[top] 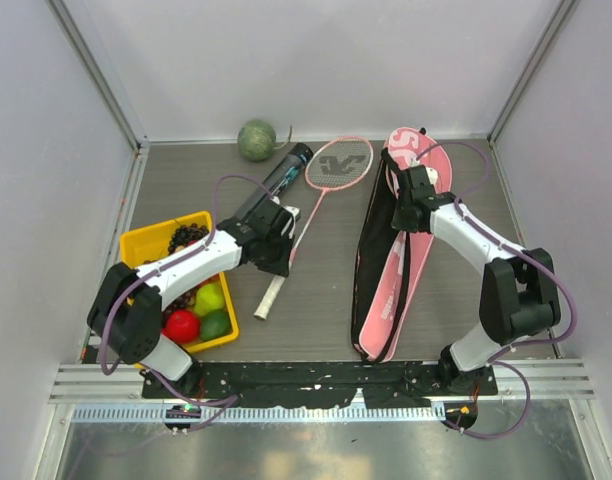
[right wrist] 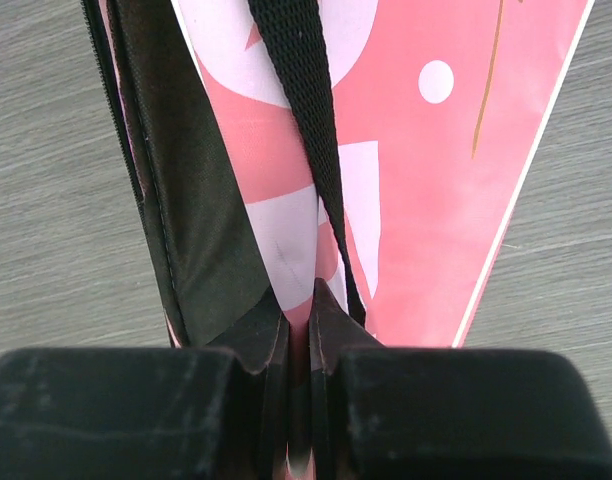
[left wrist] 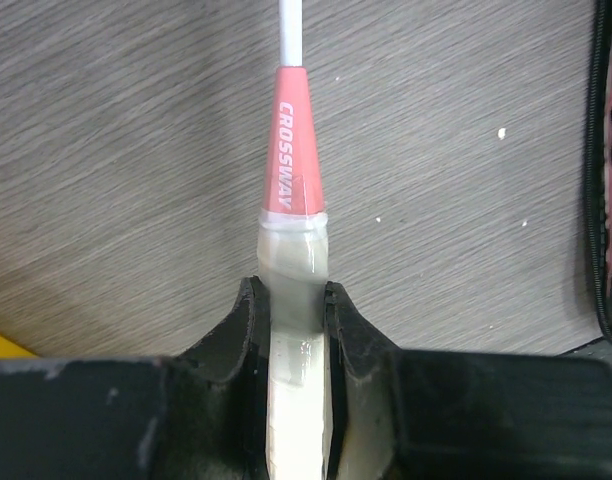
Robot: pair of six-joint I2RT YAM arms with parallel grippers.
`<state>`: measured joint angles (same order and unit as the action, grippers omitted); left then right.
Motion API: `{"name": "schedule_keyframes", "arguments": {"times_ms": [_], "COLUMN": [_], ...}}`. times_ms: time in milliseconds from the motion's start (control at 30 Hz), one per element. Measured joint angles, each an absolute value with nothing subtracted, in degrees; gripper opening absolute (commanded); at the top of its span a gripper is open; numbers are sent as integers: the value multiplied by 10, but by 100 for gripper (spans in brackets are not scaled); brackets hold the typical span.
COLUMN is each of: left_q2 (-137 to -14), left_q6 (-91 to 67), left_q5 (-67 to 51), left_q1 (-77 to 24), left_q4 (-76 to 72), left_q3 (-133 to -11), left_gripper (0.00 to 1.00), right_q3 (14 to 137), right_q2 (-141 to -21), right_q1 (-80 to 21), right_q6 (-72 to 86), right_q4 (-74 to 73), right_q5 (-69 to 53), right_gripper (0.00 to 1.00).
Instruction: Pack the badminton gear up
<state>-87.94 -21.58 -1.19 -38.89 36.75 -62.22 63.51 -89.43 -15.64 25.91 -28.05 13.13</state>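
A pink-framed racket [top: 338,162] lies slanted across the table, its white handle [top: 271,295] pointing toward the near edge. My left gripper [top: 277,243] is shut on that handle [left wrist: 293,255], just below the pink "CROSSWAY" cone [left wrist: 290,150]. A long black tube [top: 278,180] lies beside the racket's shaft, partly under my left arm. The pink racket bag [top: 406,275] lies lengthwise on the right, its pink side turned up, with a black panel along its left edge. My right gripper [top: 414,200] is shut on the bag's pink flap [right wrist: 286,240], next to a black strap [right wrist: 301,100].
A yellow fruit tray [top: 146,243] with grapes and coloured fruit sits at the left, under my left arm. A green melon [top: 256,139] rests at the back wall. The bag's black zipped edge [left wrist: 604,200] shows at the right of the left wrist view.
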Motion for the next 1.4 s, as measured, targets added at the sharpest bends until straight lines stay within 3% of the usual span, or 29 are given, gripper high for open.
{"name": "schedule_keyframes", "arguments": {"times_ms": [933,1400], "left_q2": [-837,-837], "left_q6": [-286,-282], "left_q5": [-25,70], "left_q1": [-454,-543], "left_q4": [261,257], "left_q3": [-550,-549], "left_gripper": [0,0], "right_q3": [786,804], "right_q2": [-1035,-1035], "right_q1": [-155,-152], "right_q6": [270,264], "right_q4": [-336,-352], "right_q5": [160,164], "right_gripper": [5,5]}}
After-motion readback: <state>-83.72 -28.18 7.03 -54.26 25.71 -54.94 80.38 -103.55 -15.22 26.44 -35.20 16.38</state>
